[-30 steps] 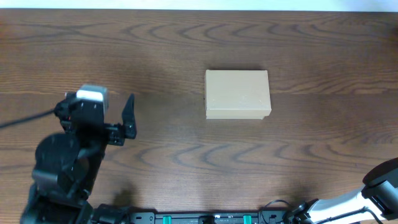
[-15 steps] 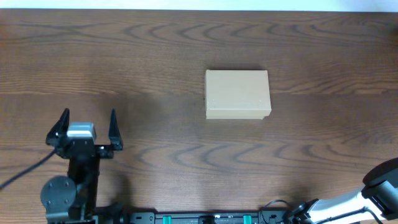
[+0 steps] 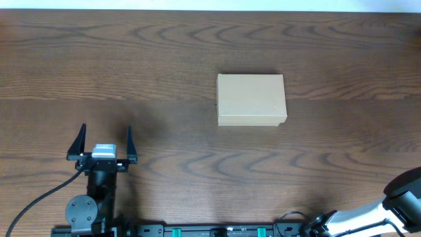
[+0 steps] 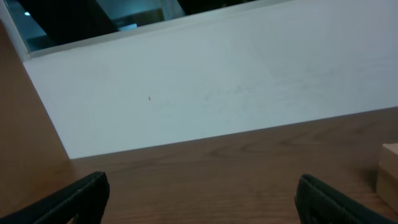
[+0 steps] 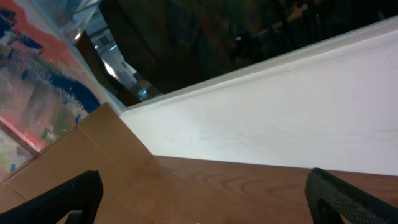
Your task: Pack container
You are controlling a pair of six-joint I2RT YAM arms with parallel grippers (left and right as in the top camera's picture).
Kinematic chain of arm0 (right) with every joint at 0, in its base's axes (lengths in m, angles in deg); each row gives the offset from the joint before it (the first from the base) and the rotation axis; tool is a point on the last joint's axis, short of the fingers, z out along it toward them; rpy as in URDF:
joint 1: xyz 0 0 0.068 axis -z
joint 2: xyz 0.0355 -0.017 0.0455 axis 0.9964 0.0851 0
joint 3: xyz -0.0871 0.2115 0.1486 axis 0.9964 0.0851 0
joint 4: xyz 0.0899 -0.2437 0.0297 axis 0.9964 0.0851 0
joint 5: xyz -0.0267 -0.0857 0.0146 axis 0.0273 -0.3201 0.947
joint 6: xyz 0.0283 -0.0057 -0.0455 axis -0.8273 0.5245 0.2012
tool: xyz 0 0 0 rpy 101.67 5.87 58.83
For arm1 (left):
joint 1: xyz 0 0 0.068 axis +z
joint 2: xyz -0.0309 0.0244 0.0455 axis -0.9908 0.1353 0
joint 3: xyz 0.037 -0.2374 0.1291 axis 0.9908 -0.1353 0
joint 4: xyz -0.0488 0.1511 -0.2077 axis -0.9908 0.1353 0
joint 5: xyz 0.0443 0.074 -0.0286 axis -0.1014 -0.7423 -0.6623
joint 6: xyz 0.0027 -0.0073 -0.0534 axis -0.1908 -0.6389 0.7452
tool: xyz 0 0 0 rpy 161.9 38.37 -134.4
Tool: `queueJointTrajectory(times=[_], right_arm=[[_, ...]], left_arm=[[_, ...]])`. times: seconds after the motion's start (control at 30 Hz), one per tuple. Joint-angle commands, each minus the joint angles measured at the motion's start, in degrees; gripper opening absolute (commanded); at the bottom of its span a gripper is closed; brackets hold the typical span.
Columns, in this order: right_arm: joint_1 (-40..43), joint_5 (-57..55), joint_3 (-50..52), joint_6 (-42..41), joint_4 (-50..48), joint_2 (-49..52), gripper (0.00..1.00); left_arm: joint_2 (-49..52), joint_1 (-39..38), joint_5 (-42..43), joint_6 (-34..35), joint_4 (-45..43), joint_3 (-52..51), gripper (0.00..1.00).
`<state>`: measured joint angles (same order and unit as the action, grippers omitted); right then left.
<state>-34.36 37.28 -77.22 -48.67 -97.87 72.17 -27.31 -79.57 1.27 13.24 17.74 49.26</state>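
Pulled back toward the near edge of the table (image 3: 164, 52) since a second ago, my left gripper (image 3: 105, 131) now points straight across the wood, fingers spread wide and gripping nothing; my right gripper (image 5: 202, 202), at the near right corner, is spread likewise. Farther out, the container (image 3: 252, 99) lies shut mid-table, unmoved, well apart from both.

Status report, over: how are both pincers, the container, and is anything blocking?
Left pincer open, empty. Right pincer open, empty. Container lid down, far from both pincers. Nothing seen in the way.
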Motion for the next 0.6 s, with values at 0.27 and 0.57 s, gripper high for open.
queueJointTrajectory(times=[0.27, 0.57], right_arm=[[0.59, 0.85, -0.74, 0.48, -0.24, -1.55, 0.99], [0.59, 0.85, -0.74, 0.48, -0.24, -1.55, 0.99]], left_arm=[[-1.79, 1.36, -2.05, 2.21, -5.66, -6.16, 0.95], [-1.79, 1.36, -6.34, 8.39, -4.61, -9.11, 0.95]])
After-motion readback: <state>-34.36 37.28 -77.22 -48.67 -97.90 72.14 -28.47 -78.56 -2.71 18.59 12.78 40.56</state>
